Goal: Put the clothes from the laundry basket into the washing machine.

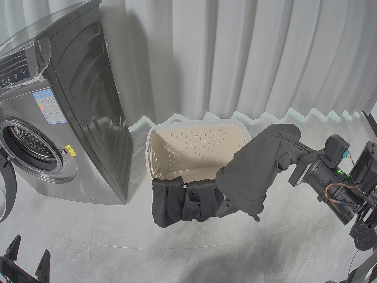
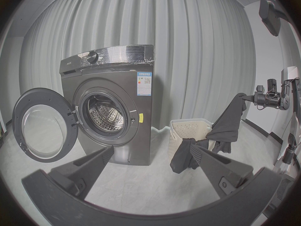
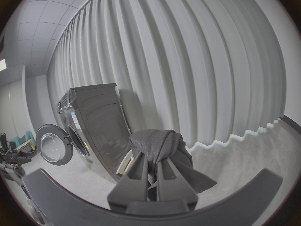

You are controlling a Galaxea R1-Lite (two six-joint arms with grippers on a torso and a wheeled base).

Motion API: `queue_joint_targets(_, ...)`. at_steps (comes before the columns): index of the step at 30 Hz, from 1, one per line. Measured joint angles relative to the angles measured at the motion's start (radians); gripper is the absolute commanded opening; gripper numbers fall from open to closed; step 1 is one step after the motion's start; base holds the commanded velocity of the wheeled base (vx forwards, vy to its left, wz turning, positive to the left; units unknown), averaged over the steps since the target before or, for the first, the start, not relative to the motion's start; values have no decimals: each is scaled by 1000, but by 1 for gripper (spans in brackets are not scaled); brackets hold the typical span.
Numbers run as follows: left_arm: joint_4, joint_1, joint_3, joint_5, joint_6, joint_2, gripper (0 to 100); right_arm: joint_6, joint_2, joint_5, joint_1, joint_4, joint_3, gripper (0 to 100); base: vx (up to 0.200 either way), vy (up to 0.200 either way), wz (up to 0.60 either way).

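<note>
The washing machine (image 1: 78, 118) stands at the left of the head view, on the floor (image 1: 157, 240). Its round door (image 2: 40, 126) is swung wide open and the steel drum (image 1: 31, 144) is exposed. No clothing can be seen inside the drum. The cream basket (image 1: 196, 138) sits at the centre of the frame, just beside the machine's right side and in front of the white curtain (image 1: 235, 40). The part of the basket's interior that shows is bare.

The right pincer (image 3: 153, 162) enters from the right of the frame and is raised above the basket's right corner. Its fingers (image 3: 138, 176) are clamped on a bunched fold of the grey garment (image 1: 255, 169). The garment hangs from the pincer in a loose drape. It crosses the basket's near right rim, and its lower edge ends outside the basket, clear of the floor. A darker cloth (image 1: 180, 201) lies folded over the basket's front rim at lower centre. This cloth hangs down the outer wall and touches the garment at its right end. Whether the two are one piece cannot be told.

The left pincer (image 1: 28, 254) is at the lower left corner of the frame, low and well apart from the basket. Its fingers are spread apart and hold nothing.
</note>
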Motion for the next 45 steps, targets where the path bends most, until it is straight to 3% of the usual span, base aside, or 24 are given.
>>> queue_joint_targets(6,0,0,0,-2,-2,0,100,0,-6,-24,5,5,23,0,0,200,0)
queue_joint_targets(45,0,0,0,-2,-2,0,100,2,-33,-20,36,-11,26,0,0,200,0)
